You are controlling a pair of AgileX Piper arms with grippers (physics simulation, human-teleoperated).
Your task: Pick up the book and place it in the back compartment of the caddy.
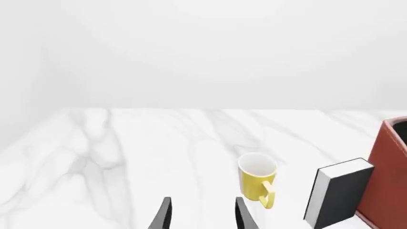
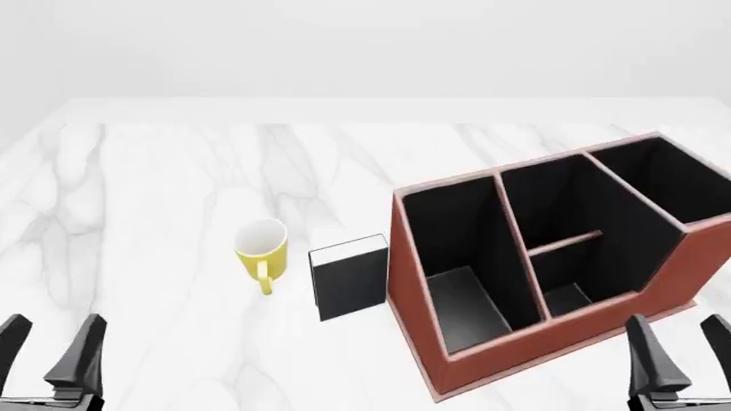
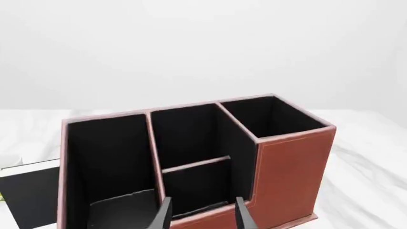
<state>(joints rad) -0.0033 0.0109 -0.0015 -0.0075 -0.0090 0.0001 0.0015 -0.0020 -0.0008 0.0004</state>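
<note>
The black book [image 2: 349, 276] with white page edges stands upright on the marble table, just left of the reddish-brown caddy [image 2: 491, 364]. The left wrist view shows the book [image 1: 340, 191] close against the caddy's wall [image 1: 391, 176]. The back compartment [image 2: 560, 201] is the black cell behind the low divider, also visible in the right wrist view [image 3: 190, 138]. My left gripper [image 2: 51, 347] hangs open at the near left, well short of the book. My right gripper [image 2: 686, 351] is open at the near right, in front of the caddy. Neither holds anything.
A yellow mug [image 2: 260, 250] stands upright just left of the book, its handle toward me; the left gripper [image 1: 203, 214] faces it [image 1: 258, 179]. The caddy's long cell [image 2: 457, 265] and tall end cell [image 2: 668, 175] flank the split pair. The right gripper [image 3: 203, 217] faces the caddy's sloped side.
</note>
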